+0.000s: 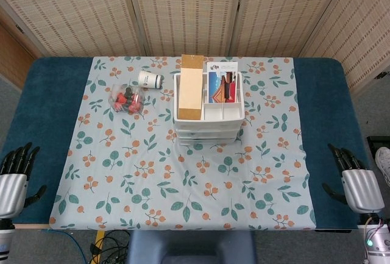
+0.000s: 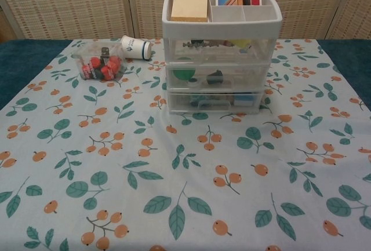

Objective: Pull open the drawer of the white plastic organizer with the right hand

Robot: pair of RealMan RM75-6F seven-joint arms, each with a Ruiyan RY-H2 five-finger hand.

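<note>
Right hand [image 1: 361,189] at 4 o'clock, fingers apart, empty, well apart from white plastic three-drawer organizer [image 1: 209,110]. Hook drawer handle [image 2: 212,105], pull straight twd 6; light unit may slide.

Chest view cuts organizer [image 2: 222,48] top; drawer contents too blurry to ID; both hands out of frame there.

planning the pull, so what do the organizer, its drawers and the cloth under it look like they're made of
The organizer frame looks like white, smooth, opaque plastic with a slight sheen on its rim. Its drawers seem to be clear plastic: green and dark items show through the fronts. The tablecloth looks like matte printed fabric with leaves and orange berries; faint creases suggest it is soft, though a coated cloth can't be ruled out.
</note>
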